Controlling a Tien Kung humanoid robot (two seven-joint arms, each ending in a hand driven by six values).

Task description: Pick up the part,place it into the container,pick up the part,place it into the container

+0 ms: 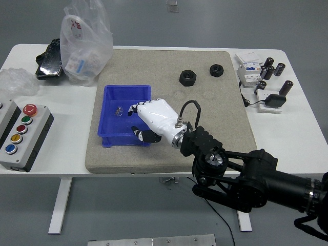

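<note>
Fingers (137,108) of the right hand (154,119) hung loosely curled over the blue bin (107,114); whether they gripped anything, I couldn't tell. Beyond the bin, the black nut (188,77) looked rigid, heavyish, best pinched across its flats.

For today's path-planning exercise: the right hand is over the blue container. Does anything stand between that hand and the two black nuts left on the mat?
Nothing visible does. Between the right hand, at the blue container, and the two black nuts lies only bare mat. The clutter sits off the mat.
</note>
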